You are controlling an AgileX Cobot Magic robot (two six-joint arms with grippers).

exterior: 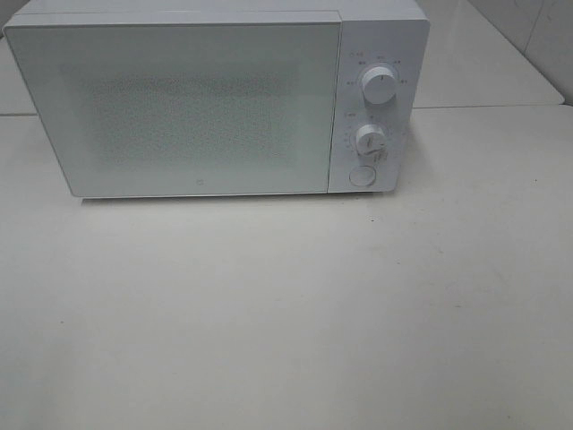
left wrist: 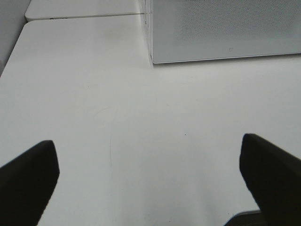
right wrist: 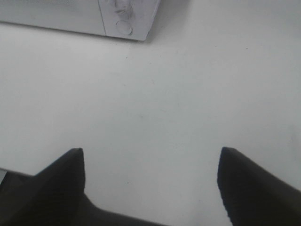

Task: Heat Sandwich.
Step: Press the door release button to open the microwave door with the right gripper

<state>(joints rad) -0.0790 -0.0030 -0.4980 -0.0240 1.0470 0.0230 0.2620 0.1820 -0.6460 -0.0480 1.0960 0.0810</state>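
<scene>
A white microwave [exterior: 206, 103] stands at the back of the white table with its door shut. It has two knobs [exterior: 380, 87] and a round button [exterior: 361, 176] on its right panel. The sandwich and the pink plate are out of view. Neither arm shows in the exterior high view. My left gripper [left wrist: 150, 174] is open and empty above bare table, with the microwave's lower left corner [left wrist: 221, 33] ahead of it. My right gripper [right wrist: 151, 179] is open and empty above bare table, with the microwave's button corner [right wrist: 123, 26] ahead of it.
The white table [exterior: 286, 313] spreads in front of the microwave. A seam to a second white surface [exterior: 483, 63] runs behind it on the right. The table's left edge [left wrist: 19, 42] shows in the left wrist view.
</scene>
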